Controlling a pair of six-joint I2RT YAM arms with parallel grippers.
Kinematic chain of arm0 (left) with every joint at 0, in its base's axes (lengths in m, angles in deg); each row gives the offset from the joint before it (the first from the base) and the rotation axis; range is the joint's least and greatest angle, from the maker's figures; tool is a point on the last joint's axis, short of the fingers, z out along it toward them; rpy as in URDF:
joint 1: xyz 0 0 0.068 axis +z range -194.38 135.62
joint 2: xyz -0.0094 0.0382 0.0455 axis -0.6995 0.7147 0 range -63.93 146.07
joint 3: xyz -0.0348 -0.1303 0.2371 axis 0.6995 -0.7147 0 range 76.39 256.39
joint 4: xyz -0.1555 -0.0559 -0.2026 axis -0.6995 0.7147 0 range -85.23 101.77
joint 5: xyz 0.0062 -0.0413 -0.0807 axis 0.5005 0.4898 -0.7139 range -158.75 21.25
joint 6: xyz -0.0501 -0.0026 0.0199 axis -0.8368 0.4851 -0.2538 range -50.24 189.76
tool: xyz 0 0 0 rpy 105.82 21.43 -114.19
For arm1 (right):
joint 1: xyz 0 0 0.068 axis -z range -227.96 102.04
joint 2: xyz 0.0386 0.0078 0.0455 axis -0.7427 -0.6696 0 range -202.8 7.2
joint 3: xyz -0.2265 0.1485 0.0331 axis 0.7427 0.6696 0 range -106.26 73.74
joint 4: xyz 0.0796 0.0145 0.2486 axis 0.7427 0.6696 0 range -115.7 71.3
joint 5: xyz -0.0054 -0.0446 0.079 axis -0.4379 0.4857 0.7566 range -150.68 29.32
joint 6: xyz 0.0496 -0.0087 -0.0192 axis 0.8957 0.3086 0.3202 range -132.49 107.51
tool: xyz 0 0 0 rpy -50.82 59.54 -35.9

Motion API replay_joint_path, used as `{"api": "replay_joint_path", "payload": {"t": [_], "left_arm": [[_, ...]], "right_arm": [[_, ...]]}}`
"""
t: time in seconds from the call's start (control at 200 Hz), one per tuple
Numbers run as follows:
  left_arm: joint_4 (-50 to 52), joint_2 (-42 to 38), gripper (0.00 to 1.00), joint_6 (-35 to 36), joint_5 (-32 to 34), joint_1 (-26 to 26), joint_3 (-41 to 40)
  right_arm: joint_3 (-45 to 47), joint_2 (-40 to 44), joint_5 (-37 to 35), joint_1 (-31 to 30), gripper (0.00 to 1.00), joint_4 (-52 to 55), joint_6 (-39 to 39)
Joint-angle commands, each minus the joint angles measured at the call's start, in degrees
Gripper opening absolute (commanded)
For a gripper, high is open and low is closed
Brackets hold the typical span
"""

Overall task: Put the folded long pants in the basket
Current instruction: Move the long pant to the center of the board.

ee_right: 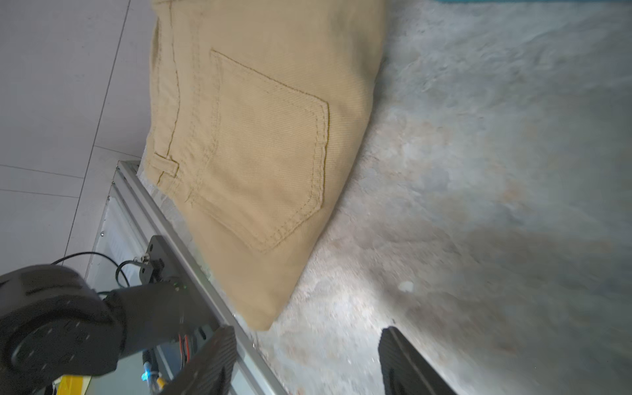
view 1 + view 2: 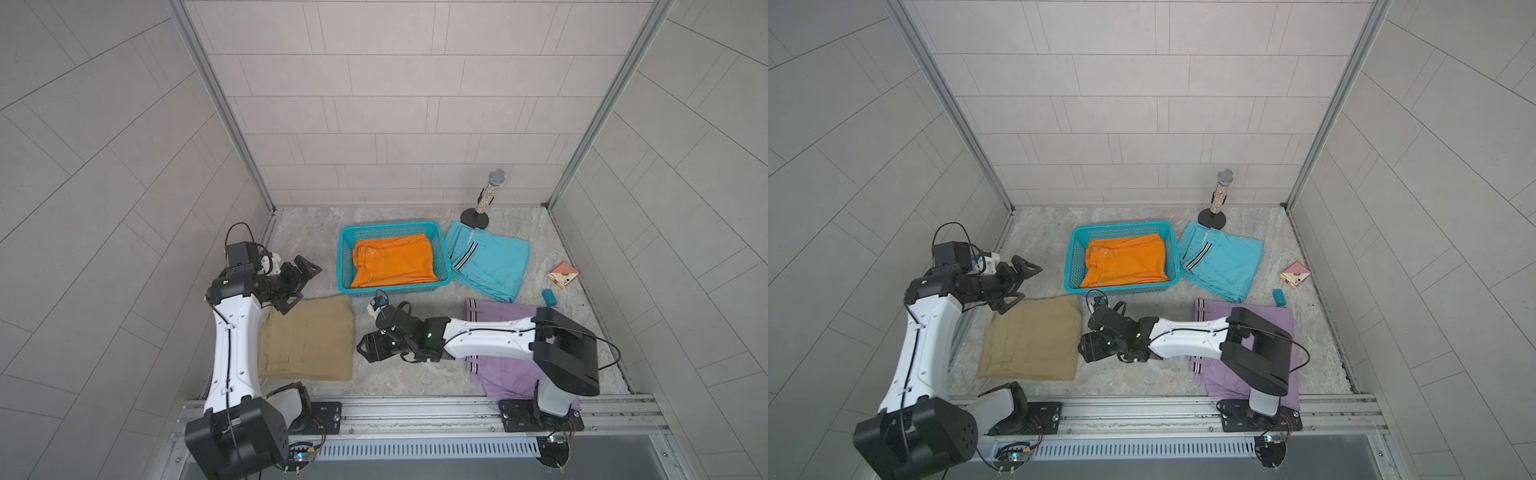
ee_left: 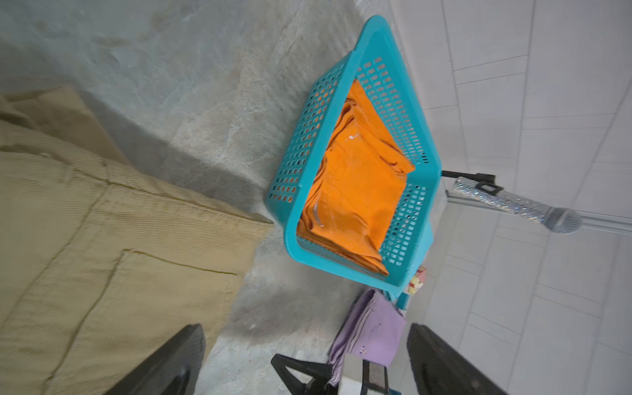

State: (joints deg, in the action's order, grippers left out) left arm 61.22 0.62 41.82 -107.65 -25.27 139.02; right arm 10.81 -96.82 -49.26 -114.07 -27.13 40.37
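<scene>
The turquoise basket (image 2: 345, 257) (image 2: 1073, 257) (image 3: 376, 41) stands at the back middle with the orange folded pants (image 2: 395, 259) (image 3: 359, 184) inside it. On the floor lie the khaki pants (image 2: 309, 338) (image 1: 266, 136) at front left, the turquoise pants (image 2: 492, 266) right of the basket, and the lilac pants (image 2: 503, 309) (image 3: 376, 328) partly under my right arm. My left gripper (image 2: 309, 284) (image 3: 307, 362) hovers open over the khaki pants' far left corner. My right gripper (image 2: 363, 348) (image 1: 307, 359) is open and empty, just right of the khaki pants.
A glittery microphone on a round stand (image 2: 490, 191) rises behind the turquoise pants. A small patterned box (image 2: 563, 274) and a teal block (image 2: 549, 297) lie at the right. Tiled walls close three sides; an aluminium rail (image 2: 415, 409) runs along the front.
</scene>
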Motion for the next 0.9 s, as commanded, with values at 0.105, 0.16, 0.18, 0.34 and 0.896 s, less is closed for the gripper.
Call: {"api": "replay_joint_path", "payload": {"t": [0.105, 0.16, 0.18, 0.34, 0.896], "left_arm": [[14.4, -3.4, 1.00, 9.7, 15.2, 0.0, 2.6], [14.4, -3.6, 1.00, 8.6, 15.7, 0.0, 1.0], [14.1, -3.4, 1.00, 8.4, 14.9, 0.0, 0.3], [15.2, -3.3, 1.00, 9.1, 11.6, 0.3, -0.9], [0.4, -9.2, 1.00, -6.3, 12.5, -19.6, -16.9]], "right_arm": [[-7.2, -12.6, 3.6, -0.2, 0.68, -5.1, 5.2], [-8.7, -14.9, 2.9, -0.1, 0.67, -4.7, 5.5], [-9.2, -15.5, 2.5, -0.1, 0.66, -4.4, 5.7], [-10.2, -18.6, 1.0, 0.0, 0.43, -4.7, 6.9], [35.0, 28.0, -10.8, 7.1, 0.00, 4.4, 7.1]]}}
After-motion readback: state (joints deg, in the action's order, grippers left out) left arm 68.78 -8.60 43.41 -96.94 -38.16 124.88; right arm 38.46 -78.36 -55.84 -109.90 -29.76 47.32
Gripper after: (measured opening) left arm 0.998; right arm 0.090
